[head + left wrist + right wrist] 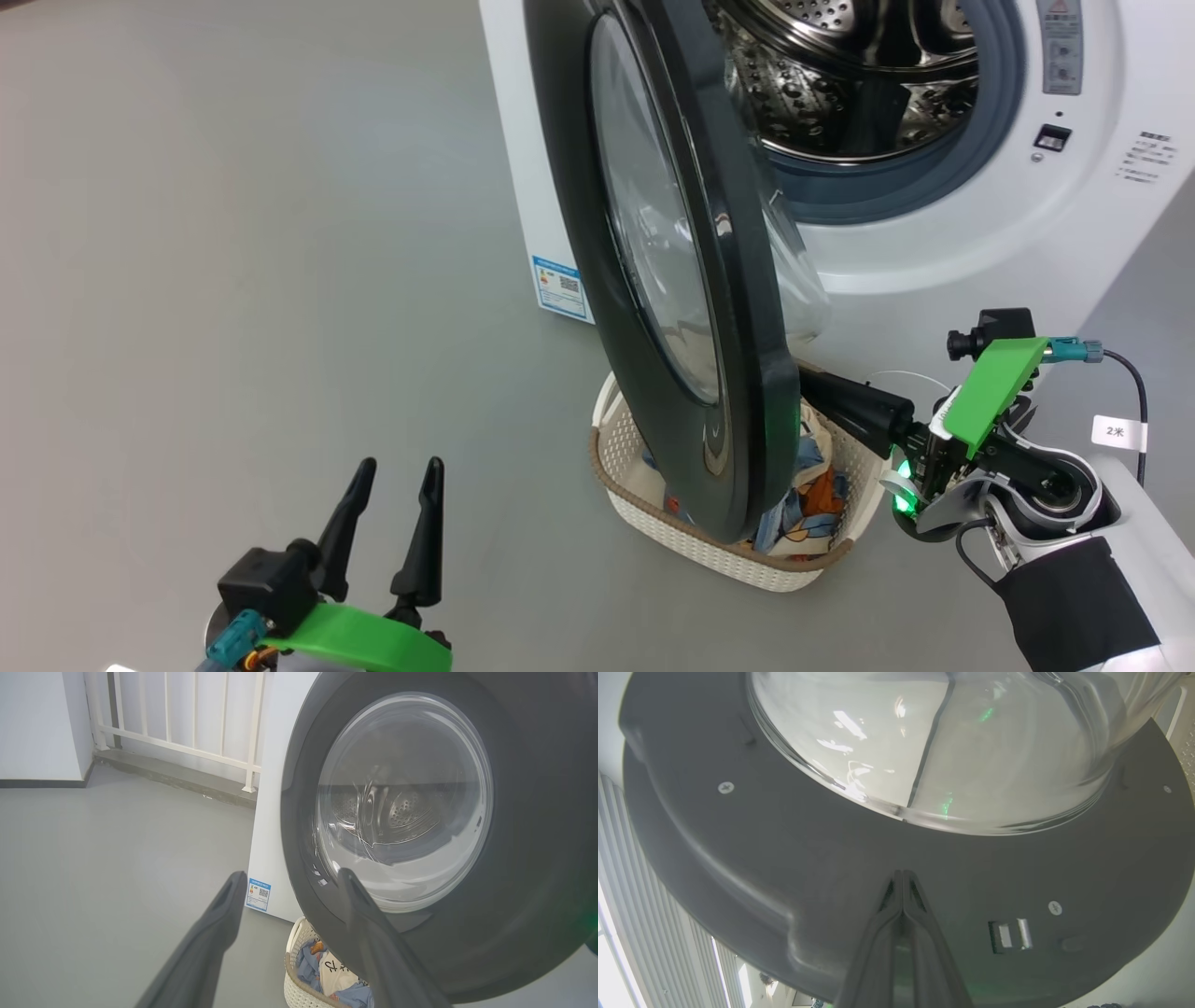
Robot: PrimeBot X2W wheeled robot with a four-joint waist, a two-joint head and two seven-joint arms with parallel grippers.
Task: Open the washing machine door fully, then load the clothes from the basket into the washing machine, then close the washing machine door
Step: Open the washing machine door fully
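Note:
The washing machine (980,215) stands at the top right, its steel drum exposed. Its door (738,308) is swung partway out and seen nearly edge-on, hanging over the basket (709,551). The clothes (812,495), light blue with orange print, lie in the basket. My right gripper (808,381) is shut, its tips against the door's inner side near the lower rim; the right wrist view shows the tips (902,873) together on the dark door (784,849) below the glass bowl. My left gripper (400,467) stands open over bare floor, well left of the basket and facing the door (523,858).
Grey floor spreads to the left of the machine. A white railing (187,718) on a low step (177,774) runs behind it. A blue label sticker (258,894) marks the machine's side. The basket (292,989) sits right under the door's lower edge.

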